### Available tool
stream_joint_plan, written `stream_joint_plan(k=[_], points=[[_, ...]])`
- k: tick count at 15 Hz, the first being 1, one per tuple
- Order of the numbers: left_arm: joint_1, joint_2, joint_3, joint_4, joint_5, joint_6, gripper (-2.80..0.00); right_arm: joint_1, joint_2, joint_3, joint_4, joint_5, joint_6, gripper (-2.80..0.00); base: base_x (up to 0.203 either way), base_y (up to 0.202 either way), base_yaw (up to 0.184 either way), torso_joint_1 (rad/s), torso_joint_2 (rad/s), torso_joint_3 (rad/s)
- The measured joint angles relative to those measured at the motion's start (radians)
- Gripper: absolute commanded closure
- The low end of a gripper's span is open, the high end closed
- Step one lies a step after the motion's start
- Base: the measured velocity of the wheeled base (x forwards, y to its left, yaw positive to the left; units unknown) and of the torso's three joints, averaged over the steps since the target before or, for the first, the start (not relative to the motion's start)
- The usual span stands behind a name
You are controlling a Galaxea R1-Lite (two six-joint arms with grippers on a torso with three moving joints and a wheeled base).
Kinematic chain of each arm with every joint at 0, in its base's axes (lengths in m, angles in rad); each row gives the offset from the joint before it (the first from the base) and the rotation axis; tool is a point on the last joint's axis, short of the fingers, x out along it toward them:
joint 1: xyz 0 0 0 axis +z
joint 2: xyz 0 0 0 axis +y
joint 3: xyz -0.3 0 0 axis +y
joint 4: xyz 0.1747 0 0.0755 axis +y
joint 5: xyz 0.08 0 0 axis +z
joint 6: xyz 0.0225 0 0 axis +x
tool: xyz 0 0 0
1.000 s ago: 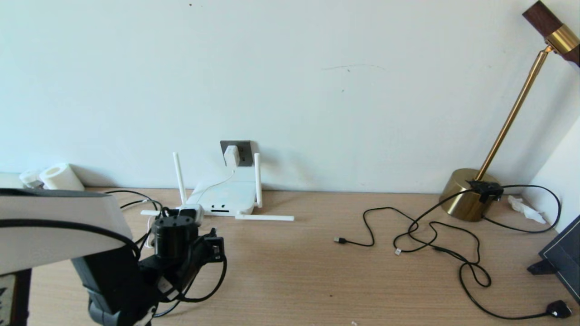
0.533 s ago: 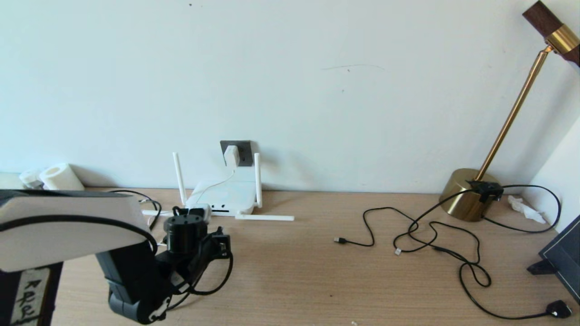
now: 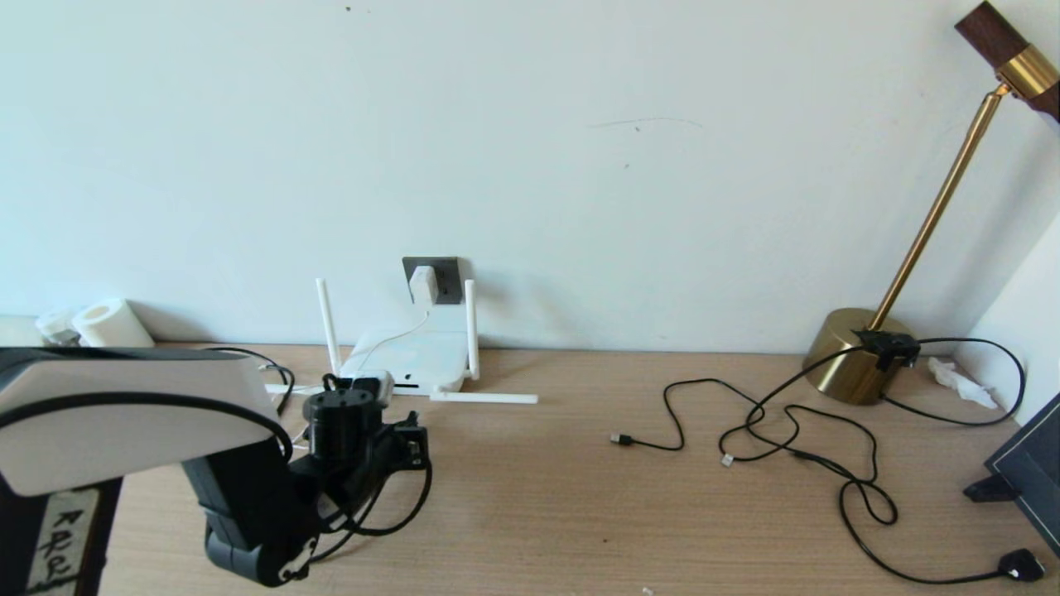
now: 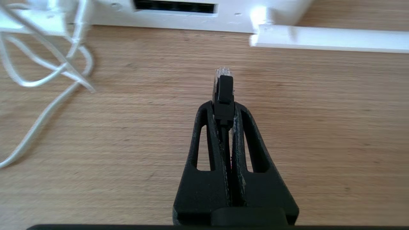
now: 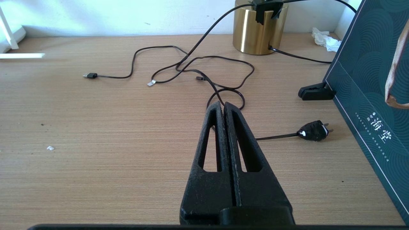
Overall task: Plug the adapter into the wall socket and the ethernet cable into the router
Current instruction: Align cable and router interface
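Observation:
The white adapter (image 3: 423, 284) sits plugged into the dark grey wall socket (image 3: 448, 277), and its thin white cord runs down to the router (image 3: 414, 360). My left gripper (image 4: 223, 107) is shut on the ethernet cable (image 4: 223, 92). The cable's black boot and clear plug tip stick out past the fingertips and point at the router's edge (image 4: 236, 19), a short way from the dark port slot (image 4: 174, 6). In the head view my left arm (image 3: 339, 422) hangs just before the router. My right gripper (image 5: 222, 105) is shut on nothing, low over the table's right part.
One router antenna (image 4: 329, 40) lies flat on the table beside the plug's path. Loops of white cord (image 4: 48, 67) lie near the port slot. Thin black cables (image 3: 745, 430), a black plug (image 5: 314, 130), a brass lamp (image 3: 853, 356) and a dark green bag (image 5: 370, 80) fill the right side.
My left arm has moved mostly to the right, bringing the ethernet plug closer to the router. The right arm has not moved.

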Motion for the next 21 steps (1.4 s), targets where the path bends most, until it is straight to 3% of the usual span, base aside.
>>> stream_joint_plan(k=[4, 17, 21], points=[[0.025, -0.005, 0.009, -0.001, -0.069, -0.003, 0.0, 0.0, 0.0, 0.0, 0.0, 0.0, 0.0, 0.0, 0.0, 0.0, 0.0, 0.0, 0.0, 0.0], [0.094, -0.019, 0.009, -0.003, -0.161, -0.006, 0.0, 0.0, 0.0, 0.0, 0.0, 0.0, 0.0, 0.0, 0.0, 0.0, 0.0, 0.0, 0.0, 0.0], [0.099, -0.031, 0.011, -0.003, -0.223, -0.039, 0.0, 0.0, 0.0, 0.0, 0.0, 0.0, 0.0, 0.0, 0.0, 0.0, 0.0, 0.0, 0.0, 0.0]])
